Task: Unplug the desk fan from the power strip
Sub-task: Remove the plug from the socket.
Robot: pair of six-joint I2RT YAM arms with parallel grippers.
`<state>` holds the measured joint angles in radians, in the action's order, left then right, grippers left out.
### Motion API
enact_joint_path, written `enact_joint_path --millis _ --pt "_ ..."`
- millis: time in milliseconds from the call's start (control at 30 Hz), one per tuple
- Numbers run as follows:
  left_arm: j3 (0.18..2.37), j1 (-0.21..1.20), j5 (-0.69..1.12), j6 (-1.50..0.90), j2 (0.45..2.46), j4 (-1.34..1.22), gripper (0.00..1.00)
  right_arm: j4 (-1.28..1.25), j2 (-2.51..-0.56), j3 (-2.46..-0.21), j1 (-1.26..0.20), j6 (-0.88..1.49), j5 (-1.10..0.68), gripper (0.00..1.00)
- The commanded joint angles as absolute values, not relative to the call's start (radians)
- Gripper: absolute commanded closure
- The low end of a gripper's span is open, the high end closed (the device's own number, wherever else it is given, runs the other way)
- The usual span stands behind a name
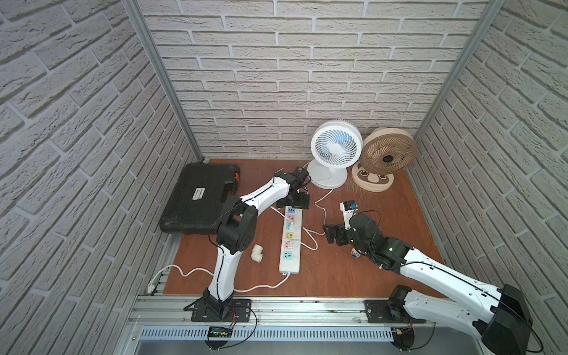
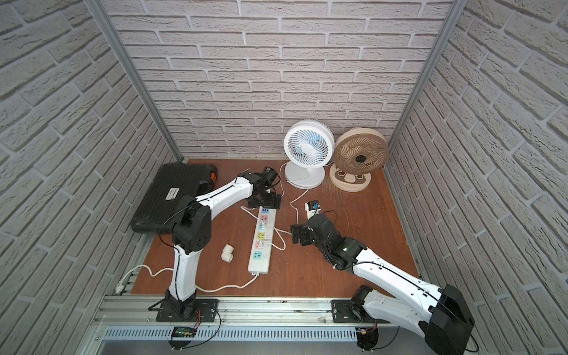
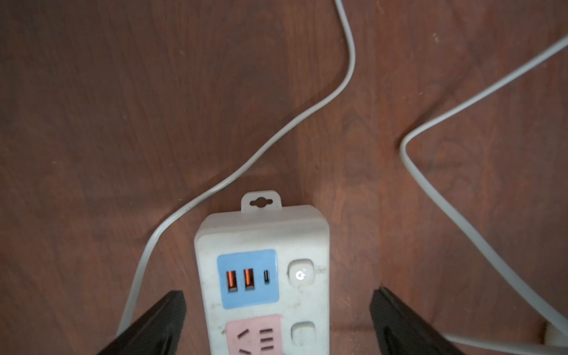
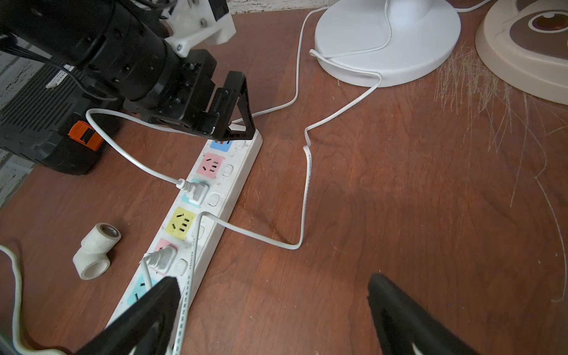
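The white power strip [image 1: 290, 246] lies lengthwise mid-table, seen in both top views [image 2: 261, 246]. Two white plugs sit in it: one [image 4: 196, 192] in a light blue socket, one [image 4: 161, 258] in a pink socket nearer me. A white desk fan [image 1: 335, 150] and a beige fan [image 1: 388, 153] stand at the back right, and thin white cords run from there to the strip. My left gripper [image 3: 276, 296] is open, its fingers either side of the strip's far USB end [image 3: 249, 278]. My right gripper [image 4: 273, 285] is open over bare wood just right of the strip, holding nothing.
A black tool case [image 1: 199, 199] lies at the back left. A white pipe elbow [image 1: 256, 253] sits left of the strip. The strip's own cord [image 1: 190, 272] trails off the front left edge. Brick walls close three sides, with an aluminium rail [image 1: 292, 307] at the front.
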<state>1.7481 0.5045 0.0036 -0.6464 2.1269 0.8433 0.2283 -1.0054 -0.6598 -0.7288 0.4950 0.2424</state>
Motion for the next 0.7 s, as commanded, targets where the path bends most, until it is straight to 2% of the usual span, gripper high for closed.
enact_joint_path --millis 0,400,667 --pt "1.755 0.482 0.033 -0.689 2.154 0.850 0.02 0.196 -1.003 -0.642 -0.742 0.509 0.258 0.01" --pt "1.788 0.480 0.041 -0.709 2.240 0.871 0.04 0.190 -1.013 -0.646 -0.753 0.507 0.264 0.01" --pt "1.802 0.480 0.038 -0.701 2.273 0.881 0.17 0.193 -1.014 -0.653 -0.756 0.505 0.265 0.01"
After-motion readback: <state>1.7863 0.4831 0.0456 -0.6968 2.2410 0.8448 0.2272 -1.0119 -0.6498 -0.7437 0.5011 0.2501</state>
